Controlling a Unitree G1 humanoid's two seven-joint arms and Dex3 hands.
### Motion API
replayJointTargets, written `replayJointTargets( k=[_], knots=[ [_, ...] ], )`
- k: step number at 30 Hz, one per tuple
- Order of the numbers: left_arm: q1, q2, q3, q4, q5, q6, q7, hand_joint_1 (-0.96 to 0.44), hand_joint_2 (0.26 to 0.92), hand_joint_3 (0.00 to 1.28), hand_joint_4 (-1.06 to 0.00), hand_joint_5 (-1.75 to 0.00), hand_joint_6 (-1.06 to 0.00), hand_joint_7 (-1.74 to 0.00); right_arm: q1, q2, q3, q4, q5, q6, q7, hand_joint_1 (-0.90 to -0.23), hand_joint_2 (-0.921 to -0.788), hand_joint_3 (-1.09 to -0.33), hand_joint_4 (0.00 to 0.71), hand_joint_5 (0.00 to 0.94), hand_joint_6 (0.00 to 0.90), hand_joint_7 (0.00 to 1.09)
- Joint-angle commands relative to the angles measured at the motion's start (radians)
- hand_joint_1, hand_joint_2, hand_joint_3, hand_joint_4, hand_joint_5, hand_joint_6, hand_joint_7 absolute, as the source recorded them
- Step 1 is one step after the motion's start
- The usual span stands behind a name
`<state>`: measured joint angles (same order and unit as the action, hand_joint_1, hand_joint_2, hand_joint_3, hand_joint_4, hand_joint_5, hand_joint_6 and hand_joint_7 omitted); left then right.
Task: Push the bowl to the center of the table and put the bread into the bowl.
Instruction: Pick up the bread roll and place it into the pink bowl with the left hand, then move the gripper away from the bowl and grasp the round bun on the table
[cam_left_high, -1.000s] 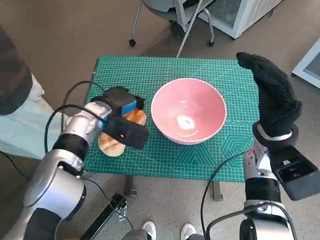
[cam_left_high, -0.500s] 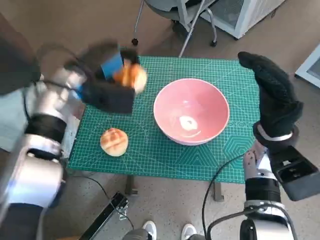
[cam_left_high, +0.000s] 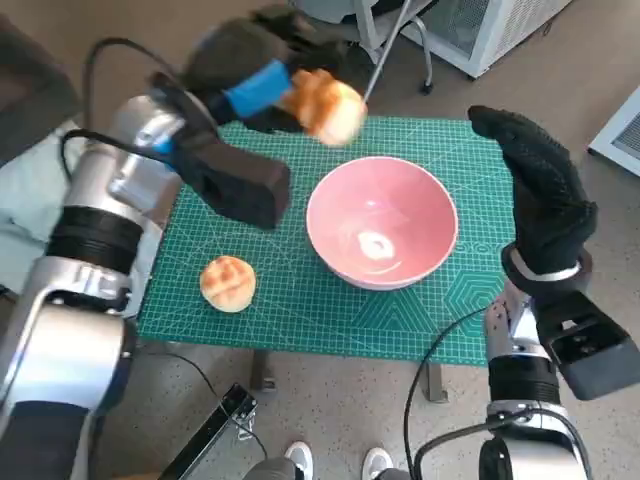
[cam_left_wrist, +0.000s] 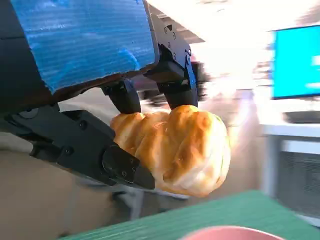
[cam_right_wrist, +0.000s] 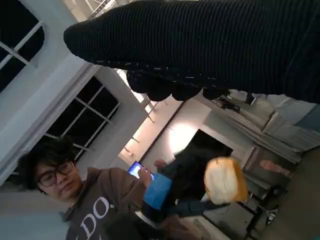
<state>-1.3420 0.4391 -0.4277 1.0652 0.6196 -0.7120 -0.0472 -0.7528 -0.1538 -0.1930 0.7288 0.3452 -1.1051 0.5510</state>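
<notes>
Left hand (cam_left_high: 250, 60) raised in the upper left of the head view, above the bench's far edge, blurred. Fingers (cam_left_wrist: 125, 167) clamped on a golden bread roll (cam_left_high: 325, 105), carried in the air just beyond the far-left rim of the bowl (cam_left_high: 380, 220), not touching it. In the left wrist view, roll (cam_left_wrist: 177, 147) seen pinched between black fingers under the blue-taped back, with a sliver of pink bowl rim (cam_left_wrist: 227, 233) and green mat at the lower edge. Bowl upright near the middle of the green mat (cam_left_high: 300, 300) covering the bench, nothing but a light glare inside. A second roll (cam_left_high: 228, 283) lying on the mat at lower left of the bowl, well apart from it and near the front-left corner. Right hand (cam_left_high: 540, 195) in the black glove held upright at the right of the head view, beside the bowl's right rim without touching, fingers straight and close together, holding nothing. In the right wrist view, glove (cam_right_wrist: 210, 45) across the top, the lifted roll (cam_right_wrist: 225, 181) at centre right, and a person (cam_right_wrist: 85, 200) in a brown top at lower left. Chair legs (cam_left_high: 375, 50) on the floor beyond the bench.
</notes>
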Motion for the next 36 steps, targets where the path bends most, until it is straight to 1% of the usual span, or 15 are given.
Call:
replayJointTargets(
  k=[1, 4, 7, 10, 11, 12, 13, 14, 15, 16, 17, 19, 26, 33, 36],
  knots=[
    [0.027, -0.036, -0.035, 0.002, 0.035, -0.035, 0.033, 0.00, 0.920, 0.05, -0.63, -1.15, -0.72, -1.15, 0.015, -0.004, 0.002, 0.011, -0.014, 0.001, -0.008, -0.606, -0.921, -0.669, 0.352, 0.001, 0.027, 0.83],
    [0.035, -0.062, -0.063, 0.027, 0.057, -0.053, 0.045, 0.00, 0.920, 0.06, -0.62, -1.15, -0.72, -1.15, 0.019, -0.004, 0.004, 0.004, -0.012, 0.004, -0.009, -0.601, -0.921, -0.669, 0.352, 0.001, 0.028, 0.83],
    [0.039, -0.085, -0.086, 0.057, 0.077, -0.056, 0.051, 0.00, 0.919, 0.07, -0.61, -1.23, -0.71, -1.09, 0.023, -0.005, 0.005, -0.003, -0.011, 0.006, -0.010, -0.594, -0.921, -0.671, 0.351, 0.001, 0.030, 0.82],
    [0.047, -0.112, -0.098, 0.088, 0.071, -0.029, 0.002, 0.00, 0.919, 0.08, -0.61, -1.30, -0.70, -1.04, 0.027, -0.006, 0.006, -0.011, -0.002, 0.012, -0.005, -0.591, -0.921, -0.672, 0.351, 0.001, 0.030, 0.82],
    [0.049, -0.119, -0.099, 0.097, 0.067, -0.017, -0.020, 0.00, 0.920, 0.15, -0.55, -1.34, -0.58, -1.18, 0.028, -0.006, 0.007, -0.012, 0.000, 0.013, -0.004, -0.591, -0.921, -0.673, 0.351, 0.001, 0.030, 0.82],
    [0.052, -0.128, -0.099, 0.106, 0.057, 0.016, -0.076, 0.00, 0.920, 0.20, -0.51, -1.36, -0.50, -1.28, 0.028, -0.007, 0.007, -0.014, 0.003, 0.016, -0.002, -0.591, -0.921, -0.673, 0.351, 0.001, 0.030, 0.82],
    [0.054, -0.134, -0.099, 0.111, 0.050, 0.039, -0.117, -0.02, 0.897, 0.21, -0.41, -1.21, -0.40, -1.17, 0.029, -0.007, 0.007, -0.015, 0.005, 0.017, -0.001, -0.590, -0.921, -0.674, 0.351, 0.001, 0.030, 0.82],
    [0.053, -0.143, -0.097, 0.113, 0.040, 0.076, -0.176, -0.05, 0.873, 0.20, -0.31, -0.90, -0.26, -0.99, 0.030, -0.008, 0.007, -0.016, 0.008, 0.019, 0.000, -0.590, -0.921, -0.674, 0.350, 0.000, 0.030, 0.82],
    [0.053, -0.148, -0.095, 0.112, 0.033, 0.101, -0.217, -0.07, 0.848, 0.17, -0.20, -0.62, -0.17, -0.76, 0.030, -0.009, 0.007, -0.018, 0.009, 0.021, 0.001, -0.590, -0.921, -0.675, 0.351, 0.000, 0.029, 0.82],
    [0.054, -0.157, -0.087, 0.111, 0.018, 0.131, -0.267, -0.07, 0.839, 0.16, -0.16, -0.51, -0.13, -0.68, 0.030, -0.010, 0.006, -0.019, 0.011, 0.022, 0.002, -0.590, -0.921, -0.675, 0.351, 0.000, 0.029, 0.82],
    [0.055, -0.162, -0.081, 0.107, 0.007, 0.153, -0.302, -0.09, 0.818, 0.14, -0.10, -0.33, -0.09, -0.52, 0.031, -0.010, 0.005, -0.019, 0.013, 0.023, 0.002, -0.586, -0.921, -0.676, 0.352, 0.001, 0.029, 0.83],
    [0.063, -0.167, -0.067, 0.091, -0.017, 0.182, -0.362, -0.11, 0.790, 0.11, -0.04, -0.13, -0.03, -0.35, 0.030, -0.012, 0.003, -0.018, 0.017, 0.025, 0.005, -0.583, -0.921, -0.677, 0.356, 0.003, 0.028, 0.83],
    [0.100, -0.139, -0.051, 0.027, -0.034, 0.167, -0.377, -0.17, 0.764, 0.07, 0.00, -0.01, 0.00, -0.26, 0.034, -0.012, 0.002, -0.027, 0.016, 0.031, 0.001, -0.594, -0.921, -0.676, 0.363, 0.006, 0.023, 0.84],
    [0.149, -0.057, 0.016, -0.067, -0.120, 0.084, -0.441, -0.17, 0.776, 0.04, -0.02, -0.01, 0.00, -0.40, 0.041, -0.006, 0.003, -0.040, 0.009, 0.034, -0.008, -0.590, -0.921, -0.671, 0.362, 0.005, 0.013, 0.85],
    [0.180, -0.009, 0.049, -0.130, -0.166, 0.053, -0.483, -0.16, 0.780, 0.03, -0.06, -0.01, -0.05, -0.41, 0.044, -0.004, 0.004, -0.047, 0.011, 0.039, -0.008, -0.587, -0.921, -0.670, 0.362, 0.005, 0.011, 0.86]
  ],
)
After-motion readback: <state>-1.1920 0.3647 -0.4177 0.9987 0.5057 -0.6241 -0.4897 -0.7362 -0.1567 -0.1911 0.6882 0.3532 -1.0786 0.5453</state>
